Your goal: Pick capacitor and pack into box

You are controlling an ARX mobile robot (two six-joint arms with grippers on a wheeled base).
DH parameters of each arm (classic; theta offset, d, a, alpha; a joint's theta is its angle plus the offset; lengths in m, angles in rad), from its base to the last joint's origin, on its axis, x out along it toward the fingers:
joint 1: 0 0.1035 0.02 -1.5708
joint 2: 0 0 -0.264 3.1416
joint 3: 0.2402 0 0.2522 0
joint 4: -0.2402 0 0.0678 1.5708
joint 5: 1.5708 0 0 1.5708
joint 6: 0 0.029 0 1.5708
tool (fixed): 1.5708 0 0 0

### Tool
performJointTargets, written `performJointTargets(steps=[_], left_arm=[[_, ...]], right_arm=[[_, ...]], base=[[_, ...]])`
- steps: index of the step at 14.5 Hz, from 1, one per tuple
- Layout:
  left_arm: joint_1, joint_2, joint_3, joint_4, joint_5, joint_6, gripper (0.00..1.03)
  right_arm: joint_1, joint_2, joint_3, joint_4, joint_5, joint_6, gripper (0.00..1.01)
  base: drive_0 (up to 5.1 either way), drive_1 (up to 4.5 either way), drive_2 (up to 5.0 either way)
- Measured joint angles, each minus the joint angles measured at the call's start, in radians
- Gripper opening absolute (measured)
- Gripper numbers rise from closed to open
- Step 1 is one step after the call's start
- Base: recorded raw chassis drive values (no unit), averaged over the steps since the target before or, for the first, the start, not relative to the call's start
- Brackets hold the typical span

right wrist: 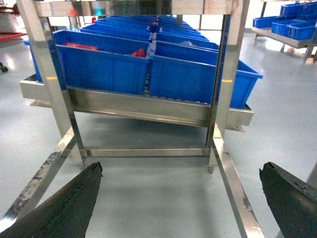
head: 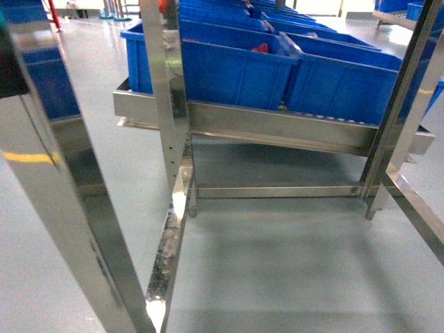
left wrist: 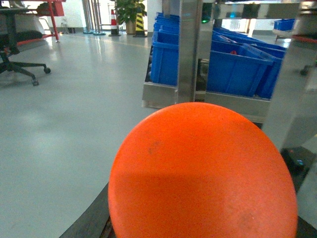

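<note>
two blue bins point(head: 277, 69) in front, one steel rack point(head: 277, 132)

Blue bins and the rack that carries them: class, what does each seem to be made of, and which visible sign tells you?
Blue bins: likely moulded plastic, uniform colour, soft sheen, rolled rims. Rack: probably stainless steel, bright silver surfaces mirroring floor and bins.

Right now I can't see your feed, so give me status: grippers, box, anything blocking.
Right gripper open, empty. Left gripper holding the capacitor; orange dome fills that view. Box not in sight. Steel rack with blue bins ahead.
</note>
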Motion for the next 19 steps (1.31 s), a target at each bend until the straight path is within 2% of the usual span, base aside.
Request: performJointTargets(steps=[19], left_arm=[[0.0,0.0,0.0,0.0,0.003,0.0,0.44]], right_arm=[[0.0,0.0,0.0,0.003,0.0,0.0,0.98]], base=[[-5.0,2.48,2.5]])
